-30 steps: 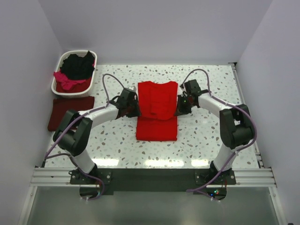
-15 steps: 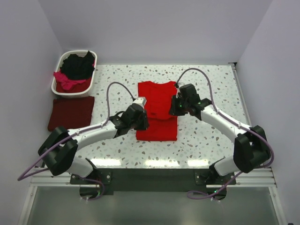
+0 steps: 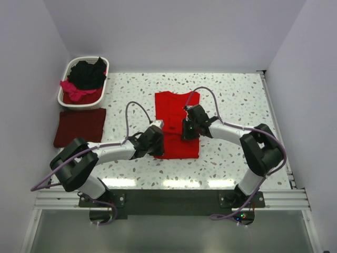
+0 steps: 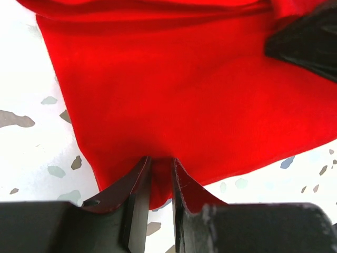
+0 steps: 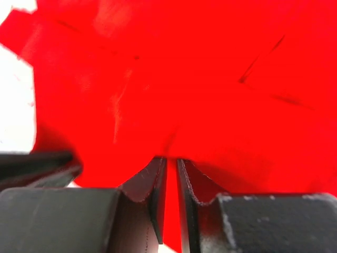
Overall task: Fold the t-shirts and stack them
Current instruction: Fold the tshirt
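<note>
Speckled table [image 3: 237, 105], red t-shirt [image 3: 176, 104], maroon t-shirt [image 3: 79, 126], basket [image 3: 79, 106]

This was a robotics lab test cell, not a home. Plain white walls closed in the speckled table [image 3: 231, 95] at nine, twelve [image 3: 174, 31] and three o'clock, like a purpose-built booth. At six o'clock an aluminium rail [image 3: 168, 197] carried the bolted bases of the left arm [image 3: 113, 150] and right arm [image 3: 231, 129], with purple cables [image 3: 129, 109] looping over them. The only homely things were laundry: a red t-shirt [image 3: 176, 108] at the table's centre, a white basket [image 3: 79, 107] of clothes at ten o'clock, and a folded maroon shirt [image 3: 79, 126] just beside it.
</note>
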Tool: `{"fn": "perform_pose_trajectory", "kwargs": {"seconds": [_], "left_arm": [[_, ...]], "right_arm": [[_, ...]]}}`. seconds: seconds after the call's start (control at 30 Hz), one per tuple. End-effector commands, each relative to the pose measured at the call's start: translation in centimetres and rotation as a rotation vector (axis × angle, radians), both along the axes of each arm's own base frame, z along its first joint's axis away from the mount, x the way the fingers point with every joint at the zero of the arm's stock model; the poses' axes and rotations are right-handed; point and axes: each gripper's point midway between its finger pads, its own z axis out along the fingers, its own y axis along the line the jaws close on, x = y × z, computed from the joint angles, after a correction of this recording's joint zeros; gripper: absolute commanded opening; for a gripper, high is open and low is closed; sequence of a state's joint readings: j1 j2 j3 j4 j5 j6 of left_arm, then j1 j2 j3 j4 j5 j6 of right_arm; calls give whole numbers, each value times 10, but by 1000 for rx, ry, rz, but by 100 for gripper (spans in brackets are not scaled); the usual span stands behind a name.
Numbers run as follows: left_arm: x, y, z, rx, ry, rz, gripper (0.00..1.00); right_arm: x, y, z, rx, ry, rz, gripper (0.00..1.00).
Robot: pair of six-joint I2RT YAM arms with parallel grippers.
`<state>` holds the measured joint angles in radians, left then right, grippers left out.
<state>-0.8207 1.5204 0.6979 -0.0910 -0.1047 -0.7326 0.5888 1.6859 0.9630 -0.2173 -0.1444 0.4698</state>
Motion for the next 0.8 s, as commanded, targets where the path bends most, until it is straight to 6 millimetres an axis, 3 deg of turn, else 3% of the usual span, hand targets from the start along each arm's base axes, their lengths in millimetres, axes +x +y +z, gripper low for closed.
{"fn": "perform_pose_trajectory", "kwargs": {"seconds": [0.0,0.03,0.1,0.13,0.23,0.3,0.4,0.47,0.5,0.53,0.6,0.63,0.67,0.7,0.73,0.77], "left_arm": [[-3,-4,0,-41,0,16,26],[-4,-3,-1,-45,3,19,26],[-6,-2,2,-52,2,20,26],[-5,-3,6,-64,-6,24,26],[-3,-6,16,-103,-21,27,26],[2,-8,31,-150,-65,39,27],[17,-9,56,-239,-136,56,31],[33,1,64,-267,-162,88,31],[40,-1,72,-306,-174,85,31],[52,8,73,-325,-179,114,31],[70,4,88,-388,-222,102,31],[80,7,83,-380,-222,116,30],[93,1,94,-395,-253,111,30],[99,-2,93,-394,-254,98,29],[107,-3,79,-378,-225,103,28],[118,-9,84,-393,-236,95,28]], "right_arm": [[51,1,22,-23,-156,-59,16],[71,-2,37,-32,-204,-85,16],[102,-19,40,-38,-222,-140,16],[121,-22,55,-14,-252,-168,16],[146,-29,93,85,-296,-205,17],[142,-23,126,146,-354,-174,21],[120,-10,140,263,-339,-94,23],[102,-9,126,302,-283,-78,24],[96,-5,130,360,-278,-45,24],[85,-7,118,379,-242,-41,24],[86,-8,117,452,-239,-47,24],[80,-8,103,468,-196,-35,25],[82,-13,96,474,-180,-50,25],[86,-13,93,491,-190,-48,24],[81,-12,76,512,-137,-36,24],[84,-14,69,532,-113,-53,24]]}}
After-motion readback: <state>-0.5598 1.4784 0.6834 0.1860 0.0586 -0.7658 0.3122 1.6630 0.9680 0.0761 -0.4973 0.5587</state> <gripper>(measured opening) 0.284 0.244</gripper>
